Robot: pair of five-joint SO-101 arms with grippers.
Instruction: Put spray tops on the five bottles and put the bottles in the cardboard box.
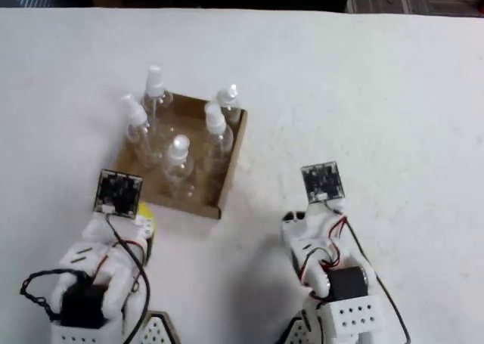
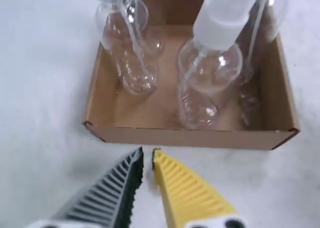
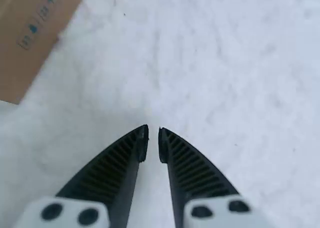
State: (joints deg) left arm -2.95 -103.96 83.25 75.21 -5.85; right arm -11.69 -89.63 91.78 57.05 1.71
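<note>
high view: a shallow brown open cardboard box (image 1: 233,162) is sitting on the white table (image 1: 393,94). five clear plastic bottles (image 1: 180,174) are standing upright inside it, each wearing a white spray top (image 1: 154,79). the white left arm (image 1: 94,257) is sitting just beside the box's near left corner. the white right arm (image 1: 333,253) is sitting off to the box's right, apart from it. this view is giving the full count of five.

left wrist view: here the fingers are showing plainly. the left gripper (image 2: 148,157) is pointing at the box's (image 2: 190,137) near wall, just short of it and not touching. its ribbed grey finger (image 2: 107,198) and ribbed yellow finger (image 2: 185,193) are drawn together to a thin slit, grasping nothing. past the wall the bottles (image 2: 210,67) are showing as see-through, with rounded shoulders and thin dip tubes running down inside. a wide white spray top (image 2: 225,15) is capping the closest one.

right wrist view: the right gripper (image 3: 153,140) is hanging over bare table (image 3: 225,62). its two ribbed black fingers (image 3: 112,168) are also pinched nearly together, gripping nothing. a brown outer side of the box (image 3: 35,32) is lying off to one side, well apart from the tips.
</note>
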